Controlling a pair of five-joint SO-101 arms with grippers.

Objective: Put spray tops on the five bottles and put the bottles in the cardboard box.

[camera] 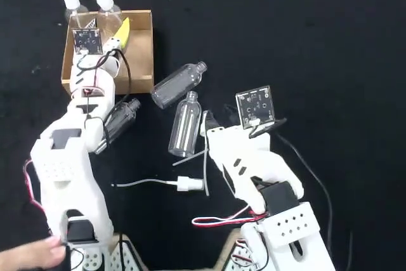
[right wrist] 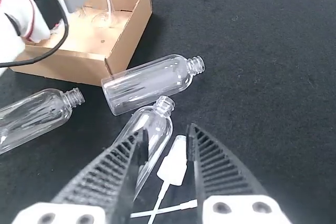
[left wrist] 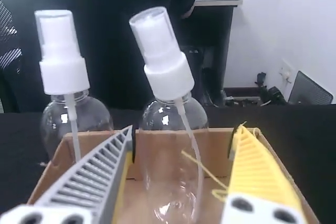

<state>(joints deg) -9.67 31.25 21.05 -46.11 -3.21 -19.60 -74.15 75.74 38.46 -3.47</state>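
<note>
Two clear bottles with white spray tops stand at the far wall of the cardboard box (camera: 136,49). My left gripper (left wrist: 184,129) hangs over the box, open, with the tilted right-hand topped bottle (left wrist: 170,182) between its grey and yellow fingers; the other topped bottle (left wrist: 60,119) stands beside it. Three uncapped clear bottles lie on the black table: one (camera: 179,84) by the box, one (camera: 184,125) below it, one (camera: 120,122) partly under the left arm. My right gripper (right wrist: 167,129) is part open well above a loose spray top (right wrist: 173,166), just beside the middle bottle's neck (right wrist: 164,104).
Another spray top (camera: 187,184) lies nearer the arm bases, its thin tube pointing left. A second tube (right wrist: 168,209) crosses under the right gripper. The table to the right of the right arm is bare black cloth.
</note>
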